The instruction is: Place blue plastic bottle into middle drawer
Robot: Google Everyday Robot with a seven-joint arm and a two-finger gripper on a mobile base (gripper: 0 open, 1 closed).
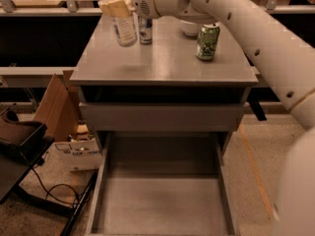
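Holding the bottle (125,31) near the back-left corner of the cabinet top (162,65), the gripper (117,7) is clamped round its upper body, with the tan pads (114,6) pressed on the label area and the cap cut off by the frame edge. Bottle leans a little and its base looks lifted just clear of the top, can't be fully sure. Just behind it stands a slim can (145,31); a green can (207,42) sits well apart to the right, with a white bowl (189,28) behind that. Below the top a drawer front (162,117) is closed; under it the middle drawer (101,191) stands open wide, floor bare. Step in hand, I'd say: pick done, carry to the drawer comes next, nothing placed yet. Next move calls for bringing the bottle forward past the front edge of the top, then down into the open drawer. Keep the grip firm so the tilted bottle doesn't slip, clear the closed front and the side walls, and release only once the base is low over the floor.
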